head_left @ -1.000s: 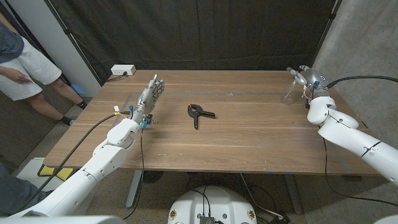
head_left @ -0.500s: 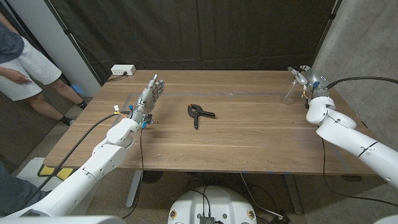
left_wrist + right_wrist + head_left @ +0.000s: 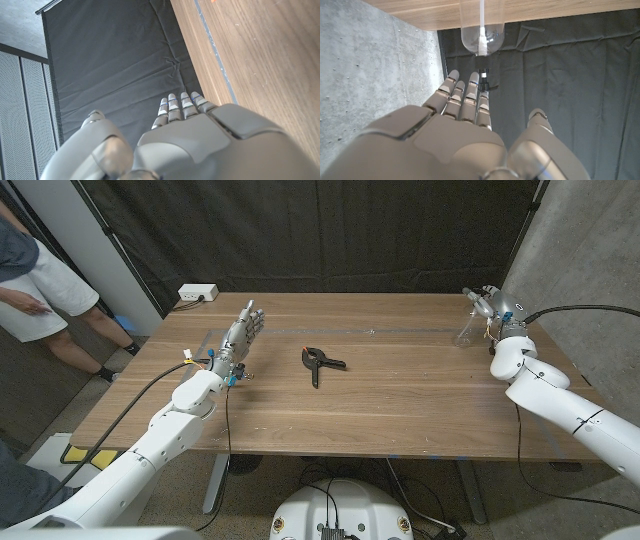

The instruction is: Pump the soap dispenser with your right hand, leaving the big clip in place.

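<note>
Bare table between big clip and soap dispenser.

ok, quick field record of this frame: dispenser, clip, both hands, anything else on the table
soap dispenser: clear bottle with pump, upright near the table's far right corner
right hand: at the dispenser, fingers extended by the pump head; contact cannot be told
big clip: black, lying mid-table, apart from both hands
left hand: holds nothing, fingers apart, on the table's left side
table: wooden
other: white power strip at the far left corner
</note>
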